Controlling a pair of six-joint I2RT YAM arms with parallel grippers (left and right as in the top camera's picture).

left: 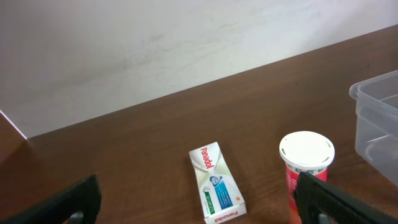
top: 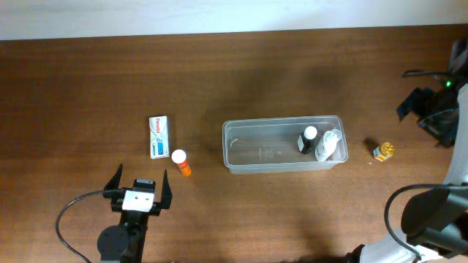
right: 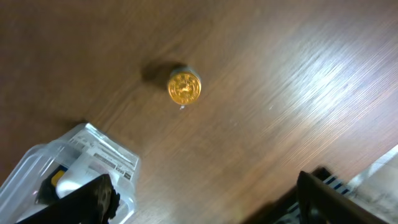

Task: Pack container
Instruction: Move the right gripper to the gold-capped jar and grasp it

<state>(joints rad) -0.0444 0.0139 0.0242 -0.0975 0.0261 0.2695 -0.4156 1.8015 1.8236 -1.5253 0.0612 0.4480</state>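
Observation:
The clear plastic container [top: 256, 123] stands mid-table with a dark bottle [top: 307, 139] and a white bottle [top: 330, 145] at its right end. An orange bottle with a white cap [top: 180, 161] and a white-and-blue box [top: 159, 136] lie to its left. My left gripper [top: 139, 187] is open and empty just in front of them. The left wrist view shows the box [left: 216, 182], the orange bottle [left: 306, 163] and a container corner [left: 378, 118]. My right gripper [right: 205, 199] is open and empty above a gold-capped bottle [right: 184, 87], beside the container's corner [right: 106, 155].
The gold-capped bottle [top: 383, 151] stands alone right of the container. The right arm and its cables [top: 435, 109] fill the table's right edge. A pale wall [left: 155, 37] runs behind the table's far edge.

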